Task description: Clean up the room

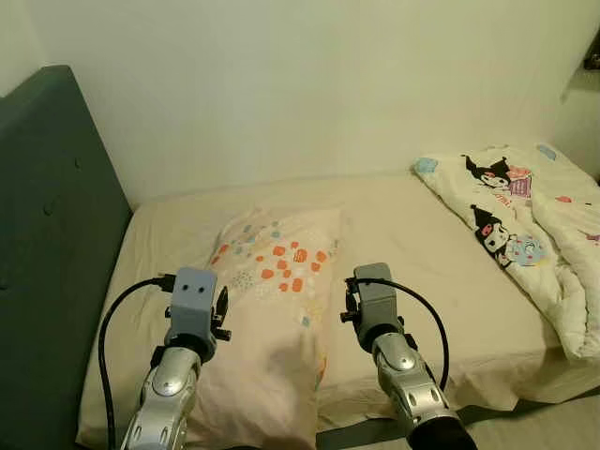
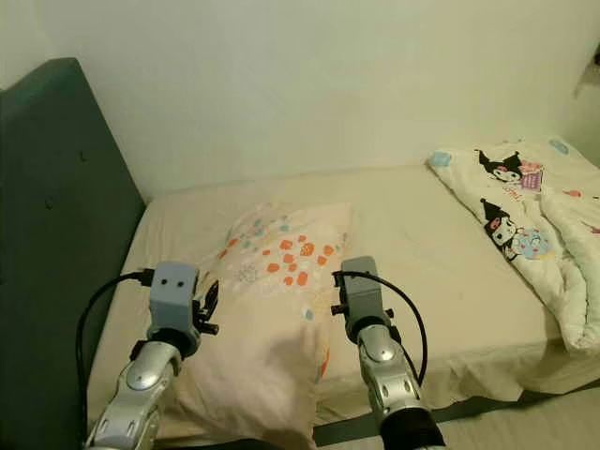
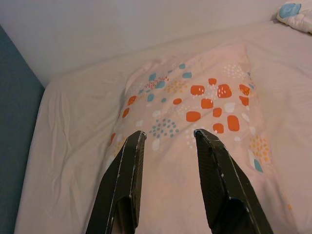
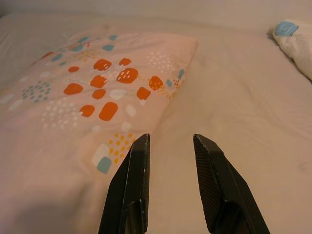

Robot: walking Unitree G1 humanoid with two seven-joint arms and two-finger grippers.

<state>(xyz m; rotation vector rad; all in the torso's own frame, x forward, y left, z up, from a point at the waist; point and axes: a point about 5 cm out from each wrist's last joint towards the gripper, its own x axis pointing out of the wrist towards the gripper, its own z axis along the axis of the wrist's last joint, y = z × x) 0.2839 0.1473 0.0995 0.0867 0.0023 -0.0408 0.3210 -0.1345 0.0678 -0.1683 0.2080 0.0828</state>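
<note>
A pink pillow (image 1: 272,309) with orange and blue spots lies on the bed (image 1: 412,253), near the dark green headboard (image 1: 47,234). The left gripper (image 3: 165,134) hangs over the pillow with its jaws spread and holding nothing. The right gripper (image 4: 170,139) hangs by the pillow's edge, jaws spread too. A white cartoon blanket (image 1: 534,225) lies bunched at the other end of the bed.

Pillow (image 1: 272,309) on bed (image 1: 412,234), left of blanket (image 1: 534,225).

Quilt (image 1: 525,225) cut off at right edge
</note>
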